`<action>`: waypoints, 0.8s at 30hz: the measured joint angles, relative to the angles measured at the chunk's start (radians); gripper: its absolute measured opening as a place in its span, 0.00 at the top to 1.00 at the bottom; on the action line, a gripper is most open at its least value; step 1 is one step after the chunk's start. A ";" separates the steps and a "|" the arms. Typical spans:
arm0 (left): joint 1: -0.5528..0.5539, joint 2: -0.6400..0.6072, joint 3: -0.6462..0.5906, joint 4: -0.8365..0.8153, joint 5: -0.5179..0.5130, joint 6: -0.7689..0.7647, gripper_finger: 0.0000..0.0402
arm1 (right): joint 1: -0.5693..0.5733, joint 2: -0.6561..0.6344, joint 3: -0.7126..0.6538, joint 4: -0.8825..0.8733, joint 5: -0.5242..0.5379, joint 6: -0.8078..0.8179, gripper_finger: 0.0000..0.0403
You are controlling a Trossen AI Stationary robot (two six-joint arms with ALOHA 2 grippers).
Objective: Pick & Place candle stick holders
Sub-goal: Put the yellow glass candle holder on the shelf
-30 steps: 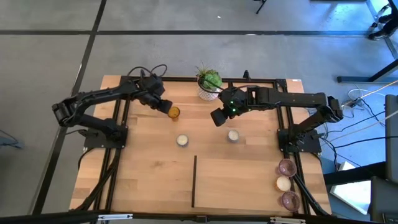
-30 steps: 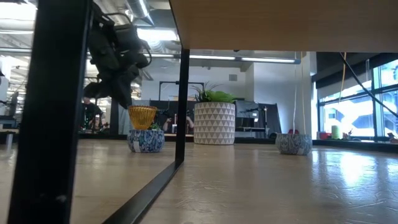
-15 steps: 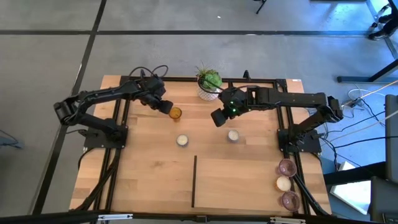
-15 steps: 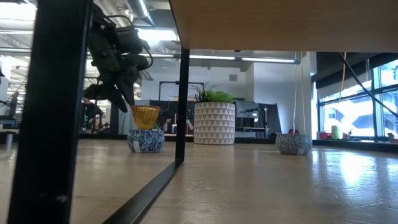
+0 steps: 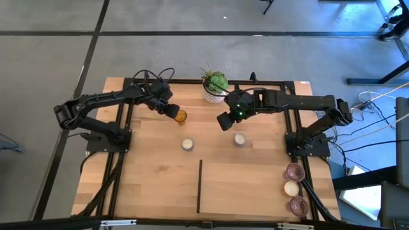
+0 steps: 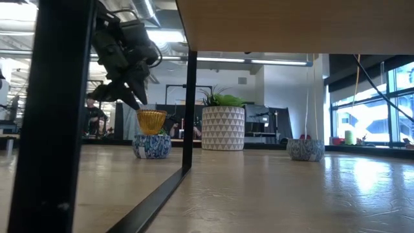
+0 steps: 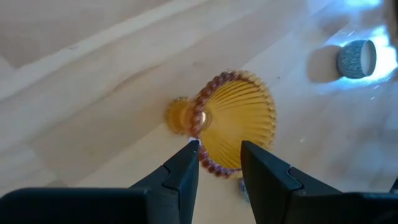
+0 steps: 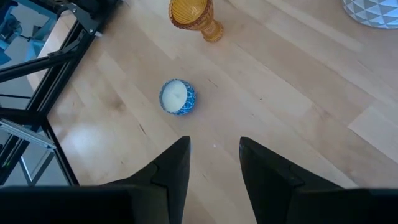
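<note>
The amber glass holder (image 5: 181,116) stands upright on its foot on the table's far left part; it also shows in the left wrist view (image 7: 239,121) and the low view (image 6: 151,121). My left gripper (image 7: 217,149) is open just above and to the left of its rim (image 6: 129,100), touching nothing. My right gripper (image 5: 223,121) is open and empty above the table's middle. Two cream-white holders with blue patterned sides (image 5: 187,144) (image 5: 239,138) stand on the table. Two mauve holders (image 5: 294,171) (image 5: 298,205) and a cream one (image 5: 291,188) stand at the right edge.
The white patterned pot with the green plant (image 5: 214,89) stands at the far edge between the arms. A black bar (image 5: 200,185) lies along the table's near middle. Bare wood lies at the near left.
My left gripper has let go of the amber holder's rim but is still close to it. The holder stays standing on the table.
</note>
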 joint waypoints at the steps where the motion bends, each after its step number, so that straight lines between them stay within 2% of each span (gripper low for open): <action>1: -0.004 0.000 0.000 0.000 -0.004 -0.005 0.72 | 0.000 0.000 0.000 0.000 0.000 0.000 0.65; 12: -0.012 0.004 0.000 -0.011 -0.068 -0.007 0.72 | 0.000 0.000 0.000 0.000 0.000 0.000 0.65; 24: -0.021 0.106 0.000 0.029 -0.068 0.003 0.72 | 0.000 0.000 0.000 -0.007 0.000 -0.004 0.65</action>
